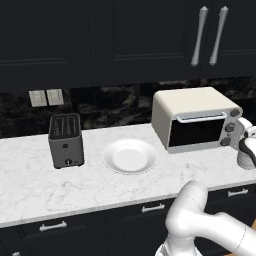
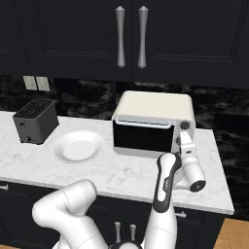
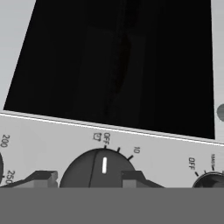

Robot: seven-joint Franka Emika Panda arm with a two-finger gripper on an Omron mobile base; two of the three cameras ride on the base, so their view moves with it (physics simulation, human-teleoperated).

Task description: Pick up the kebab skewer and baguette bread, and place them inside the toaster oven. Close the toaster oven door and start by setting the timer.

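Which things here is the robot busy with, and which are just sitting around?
Busy with: toaster oven, its shut toaster oven door, the timer knob, the gripper around that knob.

Sitting around: slot toaster, white plate, outlets.

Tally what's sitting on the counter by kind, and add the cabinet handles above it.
Toaster oven: 1
Slot toaster: 1
White plate: 1
Upper cabinet handles: 2
Total: 5

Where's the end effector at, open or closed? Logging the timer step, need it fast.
End effector: open, its fingertips either side of the toaster oven's timer knob, not clearly gripping.
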